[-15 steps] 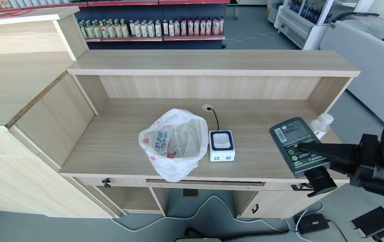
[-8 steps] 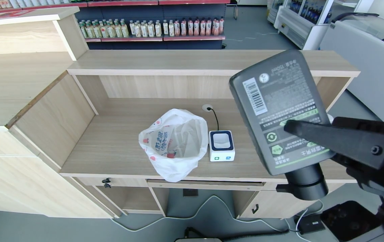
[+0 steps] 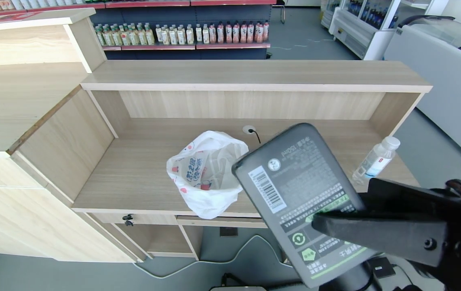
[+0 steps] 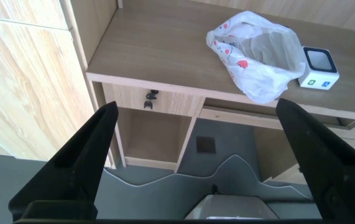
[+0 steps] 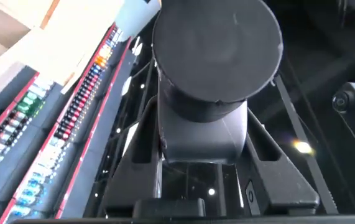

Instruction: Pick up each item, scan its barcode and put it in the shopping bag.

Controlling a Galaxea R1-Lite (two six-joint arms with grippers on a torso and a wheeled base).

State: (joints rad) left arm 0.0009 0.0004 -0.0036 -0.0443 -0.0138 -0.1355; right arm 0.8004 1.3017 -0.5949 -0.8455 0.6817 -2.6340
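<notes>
Dark bottle (image 3: 295, 178) is hovering beside the shopping bag (image 3: 208, 171), the right gripper (image 3: 327, 226) clamping its fingers on it, barcode (image 3: 267, 189) facing up, seemingly awaiting scanning

Flat dark grey plastic bottle (image 3: 299, 202) hangs tilted near right, barcode up; white plastic shopping bag (image 3: 208, 171) sits open on the wooden counter (image 3: 133, 178), clear water bottle (image 3: 373, 161) far right.
</notes>
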